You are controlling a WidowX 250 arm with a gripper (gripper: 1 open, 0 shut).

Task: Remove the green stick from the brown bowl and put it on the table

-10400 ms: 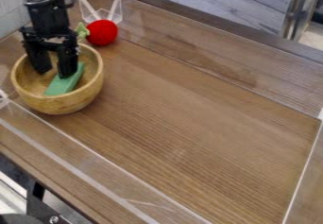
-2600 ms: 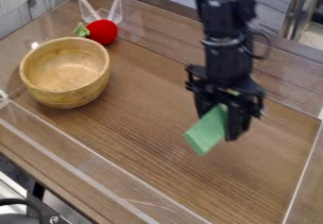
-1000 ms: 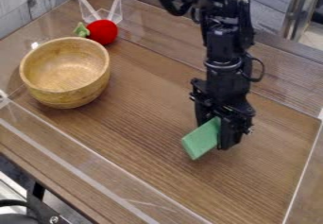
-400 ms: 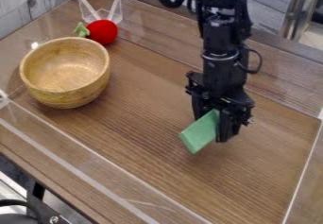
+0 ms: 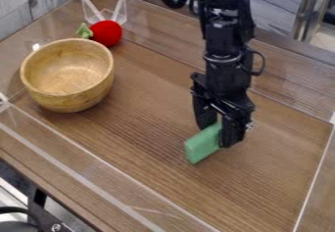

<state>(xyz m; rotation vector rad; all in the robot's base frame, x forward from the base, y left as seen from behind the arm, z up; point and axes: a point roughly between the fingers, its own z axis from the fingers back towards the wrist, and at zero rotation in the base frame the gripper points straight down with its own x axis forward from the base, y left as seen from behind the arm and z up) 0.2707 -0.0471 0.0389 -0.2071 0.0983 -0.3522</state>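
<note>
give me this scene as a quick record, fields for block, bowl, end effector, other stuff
block: green, on the wooden tabletop, one end under the end effector
bowl: light tan wood, nothing in it
end effector: black, over the block's far end, fingers open
other stuff: red round toy with green leaves, beyond the bowl

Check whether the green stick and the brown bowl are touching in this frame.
Apart. The camera view shows the green stick beside the jaws, with a stretch of bare tabletop between it and the brown bowl.
</note>
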